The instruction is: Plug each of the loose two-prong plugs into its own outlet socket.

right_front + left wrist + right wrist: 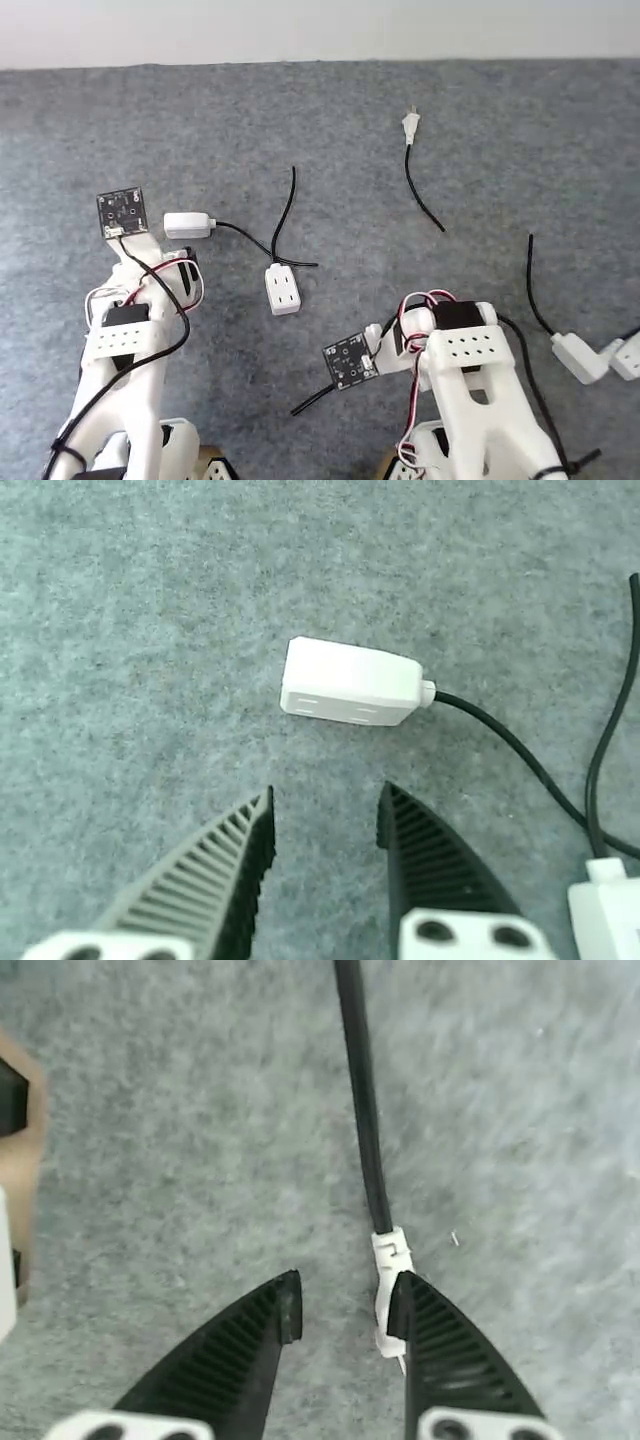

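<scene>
Risking a miss: right gripper (345, 1290) hangs w/ jaws part open, holding nothing, plug (388, 1270) lying on carpet (180, 1140) against one finger (440, 1360), so closing may flick it sideways. Left gripper (325, 798) is part open and empty too, socket (350, 683) just ahead.

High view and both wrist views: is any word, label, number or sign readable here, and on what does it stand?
None can be read.
The outlet socket shows only moulded slots, no print.
The two-prong plug is plain white.
Any marking on the left arm's circuit board or the right arm's circuit board is too small to read.
</scene>
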You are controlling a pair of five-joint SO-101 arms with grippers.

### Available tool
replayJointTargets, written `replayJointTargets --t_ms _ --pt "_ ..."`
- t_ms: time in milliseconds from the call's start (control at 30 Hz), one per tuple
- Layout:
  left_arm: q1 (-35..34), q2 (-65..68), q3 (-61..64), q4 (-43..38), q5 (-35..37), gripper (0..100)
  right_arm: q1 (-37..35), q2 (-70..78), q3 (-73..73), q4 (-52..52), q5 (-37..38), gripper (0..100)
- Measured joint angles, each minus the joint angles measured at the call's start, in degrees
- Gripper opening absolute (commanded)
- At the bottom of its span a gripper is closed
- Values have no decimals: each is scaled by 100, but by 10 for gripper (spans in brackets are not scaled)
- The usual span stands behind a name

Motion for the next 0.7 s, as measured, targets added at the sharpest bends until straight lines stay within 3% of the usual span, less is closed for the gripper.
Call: replayJointTargets --t_ms 700 --pt "0 0 0 0 0 163 -123 0 149 -484 237 125"
